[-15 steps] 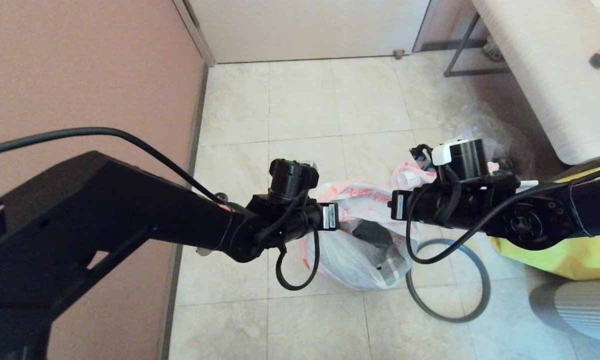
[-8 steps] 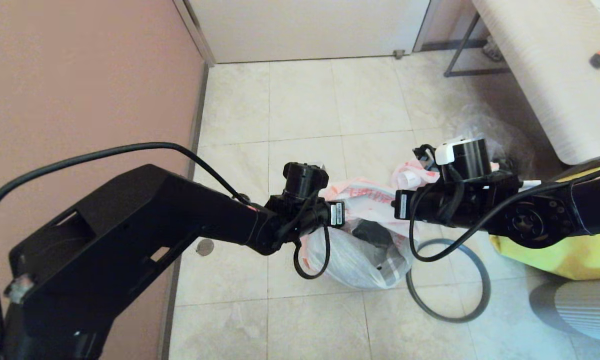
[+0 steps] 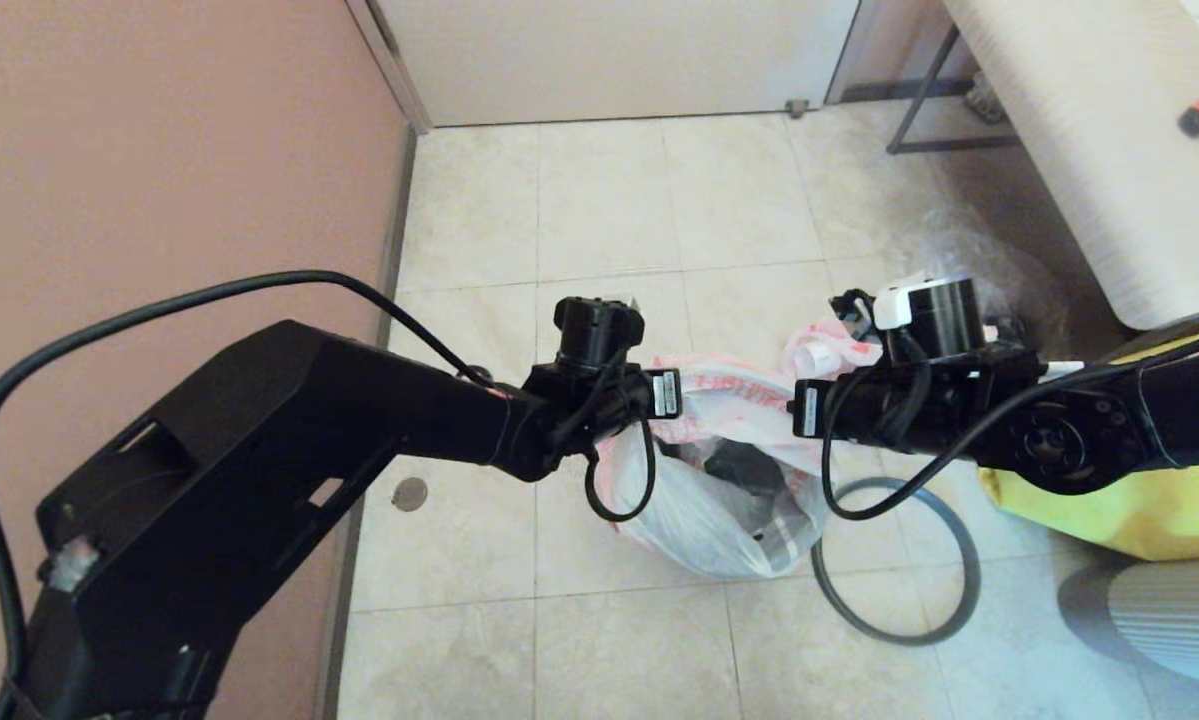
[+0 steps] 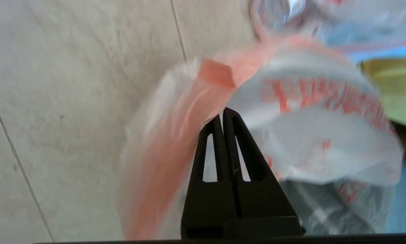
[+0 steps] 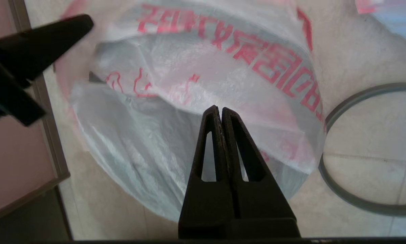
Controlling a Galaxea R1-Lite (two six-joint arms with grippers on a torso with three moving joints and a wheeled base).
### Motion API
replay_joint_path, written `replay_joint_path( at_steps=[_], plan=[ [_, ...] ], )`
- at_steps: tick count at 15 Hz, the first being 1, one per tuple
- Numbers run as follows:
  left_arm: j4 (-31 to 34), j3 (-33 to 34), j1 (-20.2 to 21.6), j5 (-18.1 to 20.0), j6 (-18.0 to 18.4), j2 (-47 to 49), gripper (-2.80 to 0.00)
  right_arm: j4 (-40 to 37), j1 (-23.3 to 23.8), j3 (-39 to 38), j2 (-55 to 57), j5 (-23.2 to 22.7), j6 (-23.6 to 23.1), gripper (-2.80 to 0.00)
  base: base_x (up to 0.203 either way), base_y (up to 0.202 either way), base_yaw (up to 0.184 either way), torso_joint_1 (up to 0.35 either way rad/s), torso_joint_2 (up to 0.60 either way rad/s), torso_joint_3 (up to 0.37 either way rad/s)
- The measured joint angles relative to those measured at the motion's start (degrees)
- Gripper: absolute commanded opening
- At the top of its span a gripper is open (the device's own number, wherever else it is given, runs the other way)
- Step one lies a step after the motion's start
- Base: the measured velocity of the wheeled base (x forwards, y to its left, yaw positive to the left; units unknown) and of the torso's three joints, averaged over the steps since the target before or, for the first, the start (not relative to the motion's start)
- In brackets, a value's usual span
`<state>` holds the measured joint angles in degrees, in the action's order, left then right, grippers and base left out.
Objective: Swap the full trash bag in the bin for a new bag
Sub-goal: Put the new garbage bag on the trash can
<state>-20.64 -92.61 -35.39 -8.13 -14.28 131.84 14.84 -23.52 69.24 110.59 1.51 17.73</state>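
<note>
The new bag [image 3: 729, 520], white with red characters and a red line drawing, hangs stretched between our two grippers, and its lower part rests on the floor under them. A dark shape shows through its open mouth. We think this may be the bin, but we cannot tell for sure.

The full trash bag [image 3: 824, 350], small with pink-red edges, lies on the floor just beyond the right gripper, so we judge the old bag is already out. The hoop rim [image 3: 974, 585] lies flat on the floor beside the new bag, below the right gripper and on its outer side, and it is not on any bin. What is left, in our judgement, is to seat the new bag properly in the bin, fold its edge over and press the hoop back on.

The left gripper [image 4: 223, 110] has its fingers pressed fully together on the pink edge strip of the new bag. The right gripper [image 5: 219, 108] is also closed tight, with its tips on the white film at the opposite side of the mouth, and it seems to pinch that film. Further out past the right gripper sits a yellow tote [image 3: 1139, 510].
</note>
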Motion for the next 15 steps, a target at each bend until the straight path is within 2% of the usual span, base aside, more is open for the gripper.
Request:
replay_joint_path(
  at_steps=[7, 12, 15],
  plan=[
    [-0.11, -3.04, 2.26, -0.41, 0.41, 3.17, -2.80, 1.96, 0.39, -1.10, 1.04, 0.13, 0.00, -2.80, 0.000, 0.000, 0.000, 0.000, 0.00, 0.000],
    [-0.48, -3.91, 3.59, -1.38, 2.08, 5.99, -2.80, 6.85, 0.51, -5.16, 1.06, 0.13, -0.23, -2.80, 0.000, 0.000, 0.000, 0.000, 0.00, 0.000],
    [-0.52, -5.13, 4.62, -2.01, 1.44, 7.32, -2.80, 9.62, 0.51, -7.91, 1.23, 0.13, -0.26, -2.80, 0.000, 0.000, 0.000, 0.000, 0.00, 0.000]
  ],
)
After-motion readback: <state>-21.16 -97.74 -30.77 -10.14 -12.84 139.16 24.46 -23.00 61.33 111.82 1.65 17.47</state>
